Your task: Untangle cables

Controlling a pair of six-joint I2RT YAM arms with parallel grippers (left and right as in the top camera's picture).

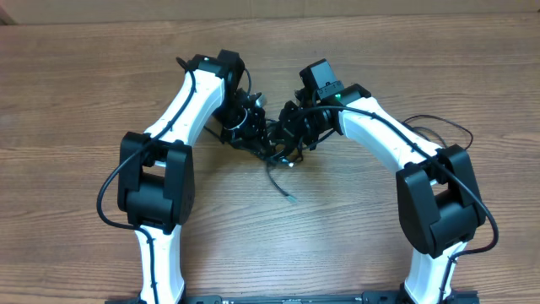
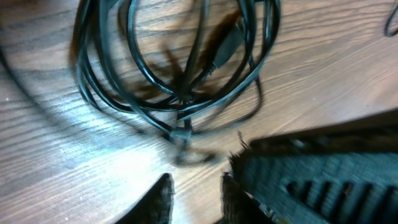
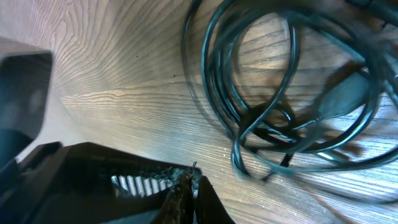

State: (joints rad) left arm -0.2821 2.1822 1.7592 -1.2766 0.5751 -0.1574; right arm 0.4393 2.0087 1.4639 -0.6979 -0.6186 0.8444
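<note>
Cables (image 2: 180,112), thin, black, looped in a tangled coil, lie on the table (image 2: 74,162) just ahead of the left gripper (image 2: 196,186), narrowly parted and empty, and the right gripper (image 3: 189,186), pinched closed.

The cables (image 1: 274,152) lie on the table (image 1: 84,84) (in one heap) between the left tool (image 2: 196,199) and right tool (image 3: 188,190).
</note>
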